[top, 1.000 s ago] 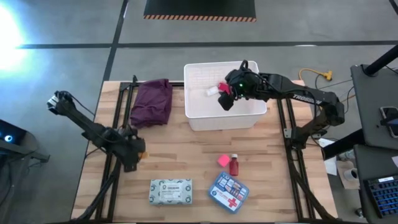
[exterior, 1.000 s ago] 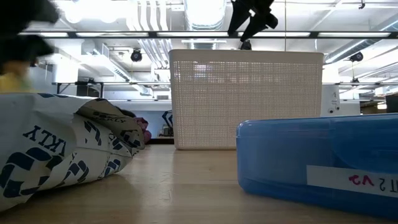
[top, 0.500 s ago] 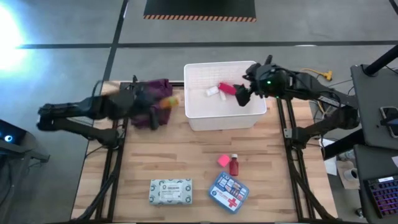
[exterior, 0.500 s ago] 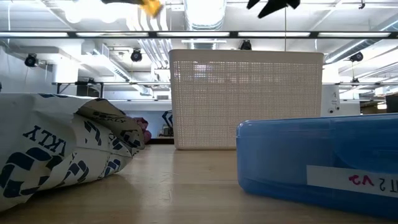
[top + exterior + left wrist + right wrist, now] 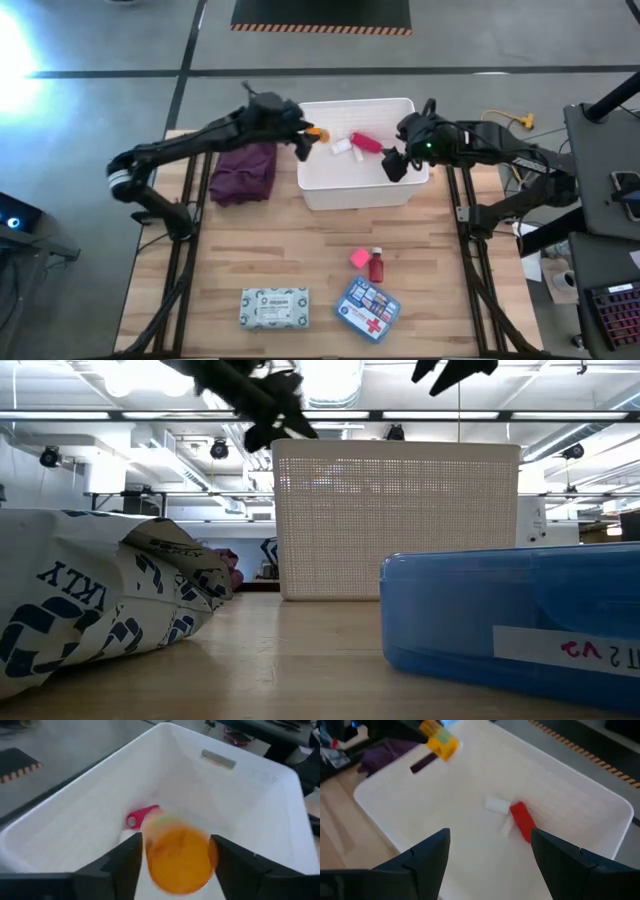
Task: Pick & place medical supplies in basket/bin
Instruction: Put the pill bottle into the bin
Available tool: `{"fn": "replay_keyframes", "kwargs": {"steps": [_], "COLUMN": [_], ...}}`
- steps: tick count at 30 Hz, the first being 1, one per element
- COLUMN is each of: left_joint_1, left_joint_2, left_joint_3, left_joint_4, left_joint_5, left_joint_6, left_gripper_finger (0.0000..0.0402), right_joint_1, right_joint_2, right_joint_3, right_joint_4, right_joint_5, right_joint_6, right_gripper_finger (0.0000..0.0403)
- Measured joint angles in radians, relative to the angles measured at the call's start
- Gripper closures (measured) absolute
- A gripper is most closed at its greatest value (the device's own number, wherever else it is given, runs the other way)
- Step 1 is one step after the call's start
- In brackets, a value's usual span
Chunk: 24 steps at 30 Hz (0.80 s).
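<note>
The white bin [image 5: 362, 170] stands at the table's far middle. A red tube [image 5: 365, 142] and a small white item [image 5: 342, 146] lie on its floor. My left gripper [image 5: 302, 138] reaches in over the bin's left rim from the table's left, opening around an orange bottle [image 5: 177, 852]. My right gripper [image 5: 490, 865] hovers open above the bin's right part, touching nothing. A red bottle [image 5: 376, 266] with a pink cube [image 5: 359, 258] beside it, the patterned packet [image 5: 274, 307] and the blue first-aid box [image 5: 366, 308] rest on the near table. My left gripper has the orange bottle [image 5: 315, 132] between its two fingers [image 5: 120, 865], one on each side. The fingers come from the table's left, about level. The bottle is lifted clear, above the bin's left part.
A purple folded cloth [image 5: 245, 167] lies left of the bin, under the left arm. In the low view the packet [image 5: 100, 600] and the blue box [image 5: 510, 620] stand close in front, with the bin [image 5: 395, 520] behind them. Bare wood lies between the bin and the near items.
My left arm has swung fast from the table's left side toward the far edge and right, carrying the orange bottle over the bin's left rim. My right gripper has let go of the red tube, which now lies in the bin, and has drawn back toward the bin's right wall.
</note>
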Motion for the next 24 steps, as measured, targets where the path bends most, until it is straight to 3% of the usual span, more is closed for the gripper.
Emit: {"fn": "replay_keyframes", "kwargs": {"steps": [6, 12, 17, 24], "left_joint_1": [-0.04, -0.112, -0.211, -0.316], "left_joint_2": [0.105, 0.079, -0.031, -0.228], "left_joint_3": [0.267, 0.483, 0.484, 0.3], "left_joint_4": [-0.318, -0.732, -0.793, -0.774], "left_joint_5": [0.002, -0.018, -0.114, -0.208], "left_joint_6": [0.06, 0.099, 0.061, -0.071], "left_gripper_finger": [0.0124, 0.0112, 0.0112, 0.0112], "right_joint_1": [0.008, 0.008, 0.036, 0.129], "right_joint_2": [0.011, 0.013, 0.043, 0.075], "right_joint_3": [-0.002, -0.002, -0.033, -0.209], "right_joint_4": [-0.034, -0.122, -0.214, -0.22], "right_joint_5": [-0.01, -0.106, -0.186, -0.368], "right_joint_6": [0.014, 0.163, 0.275, 0.407], "right_gripper_finger": [0.0127, 0.0132, 0.0138, 0.014]}}
